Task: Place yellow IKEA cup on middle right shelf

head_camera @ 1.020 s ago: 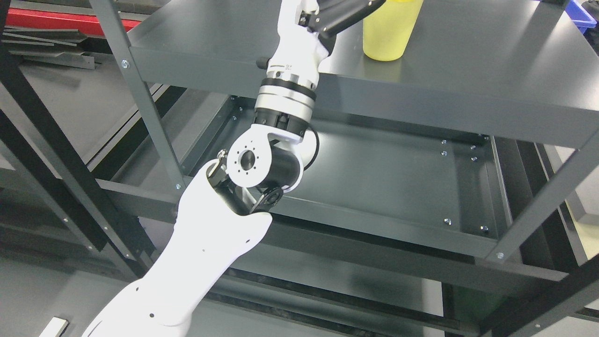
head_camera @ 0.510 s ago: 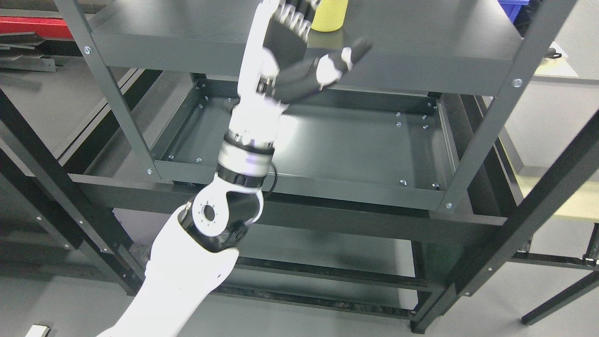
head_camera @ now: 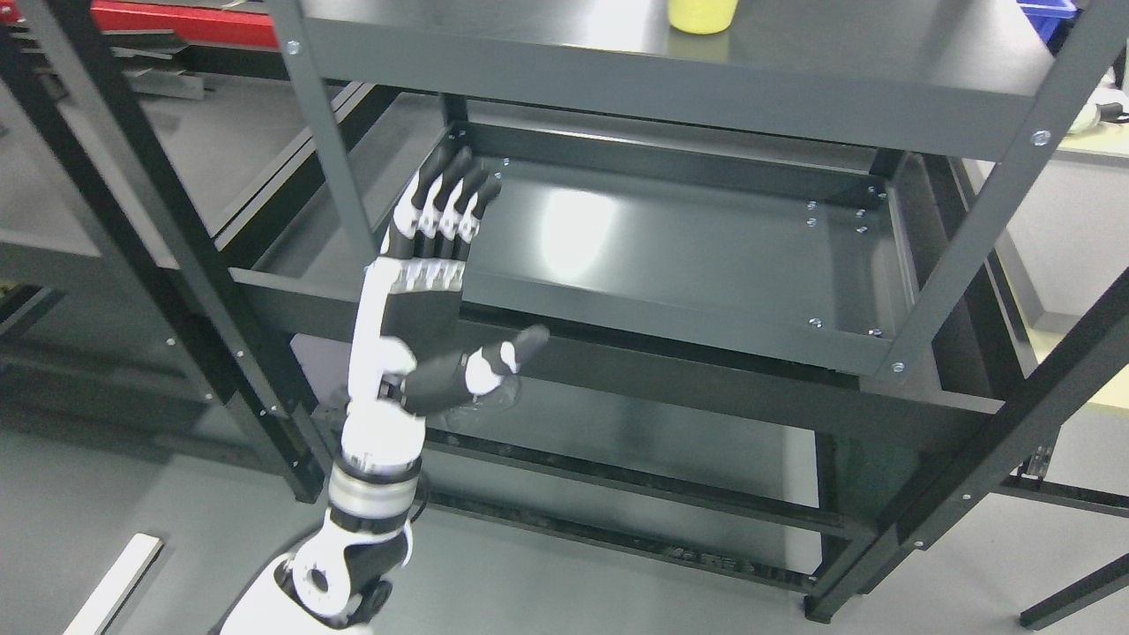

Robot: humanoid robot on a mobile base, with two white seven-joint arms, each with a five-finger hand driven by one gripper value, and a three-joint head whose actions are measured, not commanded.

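Left hand (head_camera: 422, 304) raised in front of the shelving, fingers straight, thumb out, holding nothing. Yellow cup (head_camera: 702, 15) stands on the shelf (head_camera: 794, 62) above, about midway along.

Left robot hand (head_camera: 422, 300) upright, fingers close together.

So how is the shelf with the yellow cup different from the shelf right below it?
The upper shelf carries the yellow cup, which stands upright near its front edge; the lower shelf has nothing on it. The upper shelf looks like a flat slab with a plain front edge, while the lower shelf is a shallow tray with a raised rim and visible screws. Both are dark grey metal in the same frame.
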